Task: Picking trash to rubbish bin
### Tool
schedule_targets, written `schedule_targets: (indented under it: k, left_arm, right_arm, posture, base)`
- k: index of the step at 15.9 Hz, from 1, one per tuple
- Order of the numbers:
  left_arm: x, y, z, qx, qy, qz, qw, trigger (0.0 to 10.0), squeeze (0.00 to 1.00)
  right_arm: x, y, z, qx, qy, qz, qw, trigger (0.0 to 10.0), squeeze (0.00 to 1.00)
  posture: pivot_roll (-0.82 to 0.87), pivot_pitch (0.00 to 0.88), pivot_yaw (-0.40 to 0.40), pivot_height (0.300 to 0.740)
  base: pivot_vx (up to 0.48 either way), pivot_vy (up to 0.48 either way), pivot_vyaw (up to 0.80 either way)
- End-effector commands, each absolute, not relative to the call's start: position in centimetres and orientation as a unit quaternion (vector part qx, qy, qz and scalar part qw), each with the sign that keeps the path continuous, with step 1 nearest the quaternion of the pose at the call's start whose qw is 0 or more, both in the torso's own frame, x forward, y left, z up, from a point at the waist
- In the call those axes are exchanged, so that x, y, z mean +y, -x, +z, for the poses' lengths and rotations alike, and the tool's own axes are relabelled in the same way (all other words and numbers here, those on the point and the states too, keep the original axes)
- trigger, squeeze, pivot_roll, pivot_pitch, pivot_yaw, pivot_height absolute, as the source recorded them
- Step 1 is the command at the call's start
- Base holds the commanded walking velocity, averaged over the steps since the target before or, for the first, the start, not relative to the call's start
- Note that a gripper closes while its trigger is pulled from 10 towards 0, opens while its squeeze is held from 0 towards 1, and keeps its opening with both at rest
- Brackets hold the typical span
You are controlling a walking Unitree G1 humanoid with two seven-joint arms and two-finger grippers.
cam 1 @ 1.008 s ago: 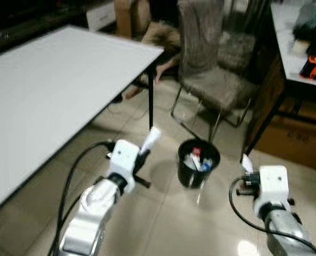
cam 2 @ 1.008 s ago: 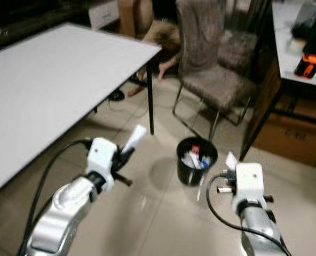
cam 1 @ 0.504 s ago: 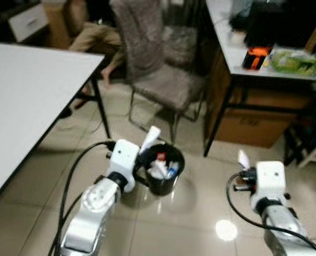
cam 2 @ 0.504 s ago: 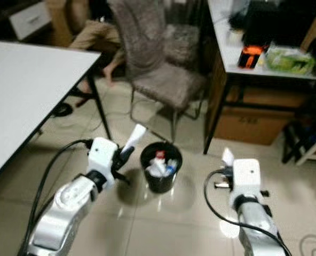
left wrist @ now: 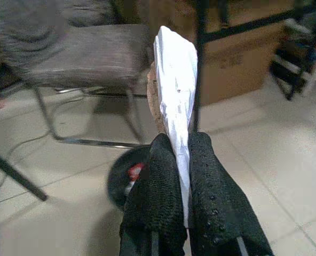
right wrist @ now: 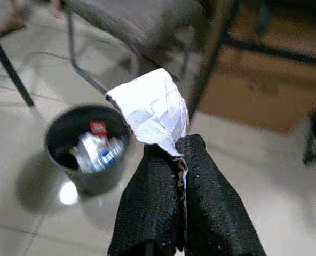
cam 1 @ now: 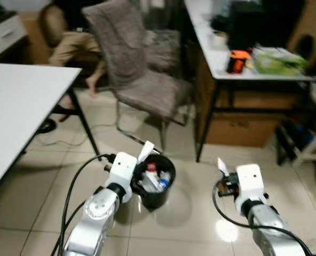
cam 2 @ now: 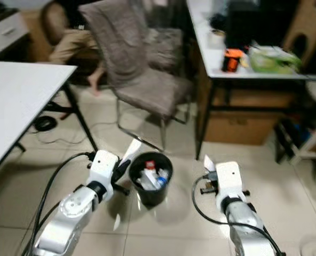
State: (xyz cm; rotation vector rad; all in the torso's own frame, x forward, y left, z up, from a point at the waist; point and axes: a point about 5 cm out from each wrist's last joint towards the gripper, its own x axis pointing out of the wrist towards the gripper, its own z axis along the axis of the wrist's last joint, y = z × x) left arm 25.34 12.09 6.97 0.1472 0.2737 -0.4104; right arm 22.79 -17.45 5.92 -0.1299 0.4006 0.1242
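Nearest, both tools are raised w/ trash already pinched: the left tool [left wrist: 180, 160] is closed on a folded white paper strip [left wrist: 176, 85], and the right tool [right wrist: 175, 160] is clamped on a crumpled white paper scrap [right wrist: 153, 109]. Both pieces are judged v. light, soft and easily crushed or torn; being thin, they could slip or flutter once let go, so the grip is best kept at the lower edge, as it is taken now, w/ most of the sheet standing free above the fingertips. The rubbish bin [cam 1: 156, 198], black and round, is set on the tiled floor between the two arms, just beside the left tool at approx. its 3 o'clock, and at approx. 9 o'clock from the right tool, a bit apart. It is already part-filled w/ bottles and wrappers. Beyond it at 12 o'clock a grey chair [cam 1: 142, 80] w/ thin metal legs is found, and a person's legs are seen behind it. The white bench [cam 1: 19, 106] lies at 10 o'clock, a second bench [cam 1: 222, 66] w/ clutter at 1–2 o'clock, a cardboard box [cam 1: 238, 128] beneath. Nothing is seen blocking the bin's mouth.
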Motion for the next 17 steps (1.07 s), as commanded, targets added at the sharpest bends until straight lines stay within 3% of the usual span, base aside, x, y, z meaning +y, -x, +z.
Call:
schedule_targets:
  k: [1, 9, 17]
  left_arm:
    - [12.9, -25.3, 6.9, 0.138, -0.08, -0.193, 0.968, 10.0, 0.0]
    - [12.8, -25.7, 6.5, 0.136, -0.081, -0.196, 0.968, 10.0, 0.0]
    - [12.4, -25.8, 5.9, 0.143, -0.089, -0.215, 0.962, 10.0, 0.0]
  right_arm:
    - [-16.3, -23.0, 5.7, 0.195, 0.067, 0.085, 0.975, 10.0, 0.0]
    - [-14.9, -23.5, 4.5, 0.202, 0.107, 0.151, 0.962, 10.0, 0.0]
    - [-14.9, -23.5, 3.6, 0.199, 0.113, 0.127, 0.965, 10.0, 0.0]
  posture:
    - [-0.08, 0.024, -0.006, 0.74]
    - [-0.07, 0.022, -0.005, 0.74]
    - [-0.07, 0.029, 0.014, 0.74]
  base:
    - [0.356, 0.0, 0.0]
    - [0.354, 0.0, 0.18]
    - [0.352, 0.0, 0.0]
